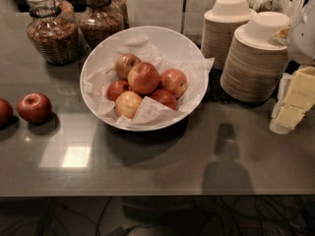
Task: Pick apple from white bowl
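six apples (143, 77) in the white bowl (189, 50), tool (294, 104) at the right edge

i count six apples heaped on crumpled white paper (150, 113) inside the white bowl, which sits on the grey desk (162, 166) a little left of centre. the topmost apple is red and yellow and rests on the others. from here the tool shows only at the right edge of the view, pale yellow under a white housing, beside the stacked beige disposable bowls (256, 63) and well apart from the white bowl. i cannot tell whether it stands wide or narrow, and it holds nothing that i can see. a second stack of beige bowls (227, 31) stands behind the first. two glass jars (51, 31) of granola stand behind the bowl at the left. a loose red apple (34, 107) lies on the desk left of the bowl, and another (4, 112) is cut off by the left edge.
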`<state>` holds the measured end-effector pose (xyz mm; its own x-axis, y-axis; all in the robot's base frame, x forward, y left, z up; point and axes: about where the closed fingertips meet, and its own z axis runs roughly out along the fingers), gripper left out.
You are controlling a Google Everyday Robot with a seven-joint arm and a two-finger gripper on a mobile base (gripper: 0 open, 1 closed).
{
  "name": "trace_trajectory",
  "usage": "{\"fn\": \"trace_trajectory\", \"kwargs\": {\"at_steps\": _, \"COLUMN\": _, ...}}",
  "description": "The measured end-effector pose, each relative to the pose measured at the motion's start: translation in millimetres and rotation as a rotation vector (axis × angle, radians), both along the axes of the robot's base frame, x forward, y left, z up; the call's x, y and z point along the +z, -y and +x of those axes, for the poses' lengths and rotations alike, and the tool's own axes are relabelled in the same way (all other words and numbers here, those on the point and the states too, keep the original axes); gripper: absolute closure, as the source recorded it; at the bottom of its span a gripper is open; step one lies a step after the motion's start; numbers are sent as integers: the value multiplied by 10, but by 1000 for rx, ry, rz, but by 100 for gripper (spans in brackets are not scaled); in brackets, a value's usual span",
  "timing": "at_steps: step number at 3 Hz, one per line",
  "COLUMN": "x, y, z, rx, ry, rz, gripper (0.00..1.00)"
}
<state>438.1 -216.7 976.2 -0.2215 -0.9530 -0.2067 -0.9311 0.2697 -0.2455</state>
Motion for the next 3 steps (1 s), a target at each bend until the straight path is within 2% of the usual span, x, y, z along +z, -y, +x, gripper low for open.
{"fn": "trace_trajectory", "kwargs": {"at_steps": 1, "x": -1, "y": -1, "z": 1, "rx": 0, "ry": 0, "rz": 1, "gripper": 0}}
{"fn": "trace_trajectory", "kwargs": {"at_steps": 2, "x": -117, "y": -150, "z": 87, "rx": 9, "ry": 6, "rz": 70, "gripper": 0}}
{"fn": "trace_trajectory", "kwargs": {"at_steps": 3, "x": -293, "y": -573, "z": 253, "rx": 60, "ry": -5, "rz": 167, "gripper": 0}}
